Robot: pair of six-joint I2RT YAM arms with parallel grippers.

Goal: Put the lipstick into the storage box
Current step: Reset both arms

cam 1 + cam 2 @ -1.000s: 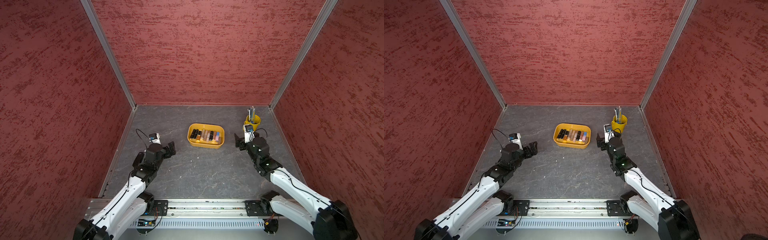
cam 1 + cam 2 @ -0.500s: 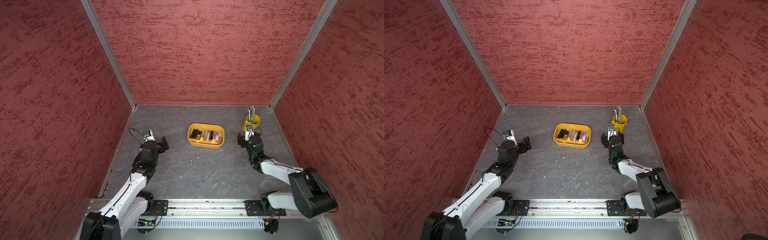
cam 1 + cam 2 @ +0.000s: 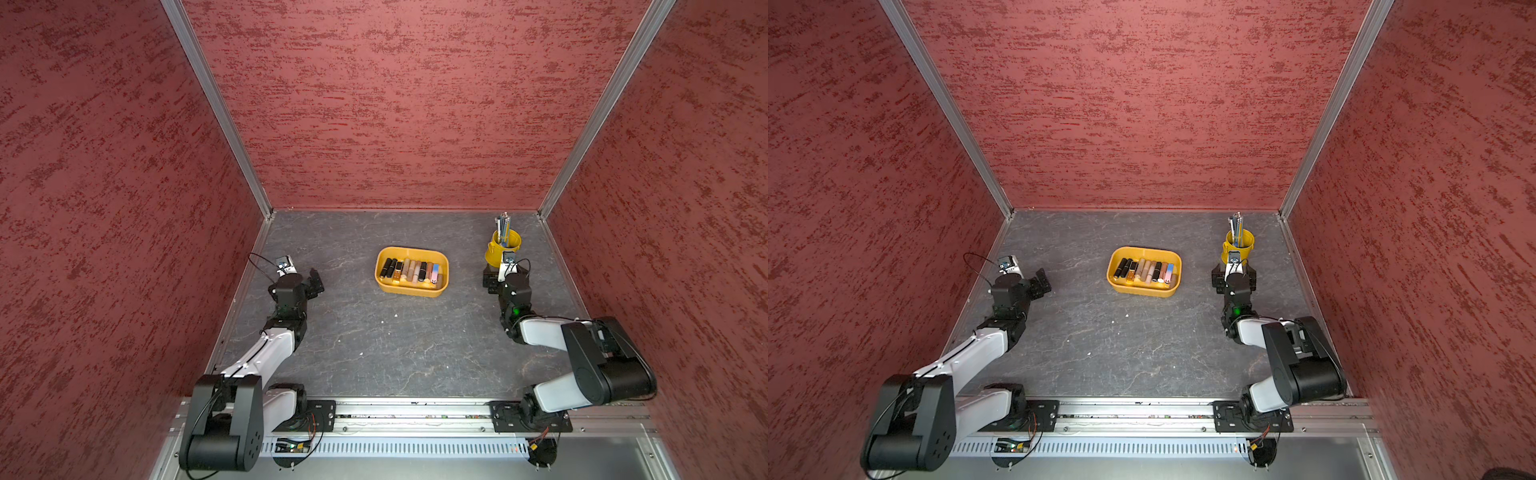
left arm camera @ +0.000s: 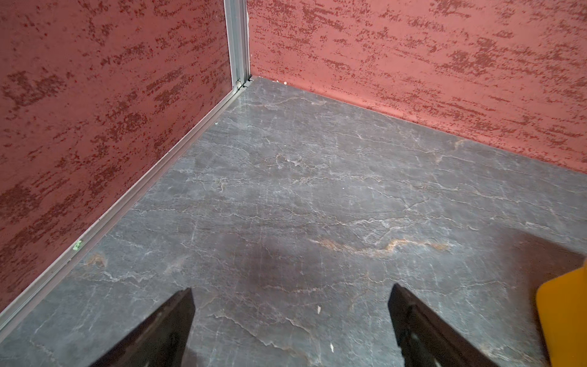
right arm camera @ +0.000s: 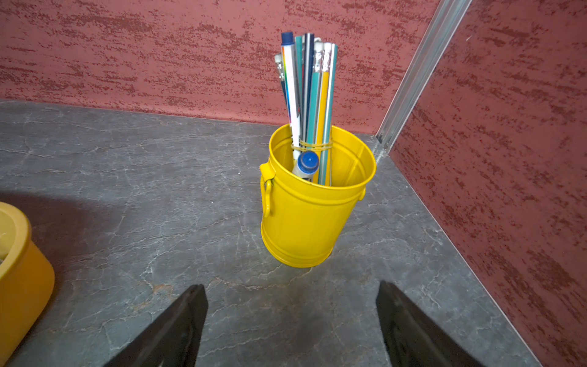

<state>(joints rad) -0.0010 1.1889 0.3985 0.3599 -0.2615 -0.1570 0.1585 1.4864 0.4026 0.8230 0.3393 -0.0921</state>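
A row of lipsticks (image 3: 411, 272) lies side by side in the storage box (image 3: 409, 291), a shallow mustard plastic tray with rounded corners, at the middle of the grey, stone-veined surface (image 3: 374, 345). Rough red walls (image 3: 395, 104) close it in. Near the right gripper (image 5: 290, 284), open and empty, stands a glossy yellow bucket (image 5: 305, 222) of banded pens (image 5: 309, 92). The left gripper (image 4: 292, 287), open wide, holds nothing, well apart from the box.
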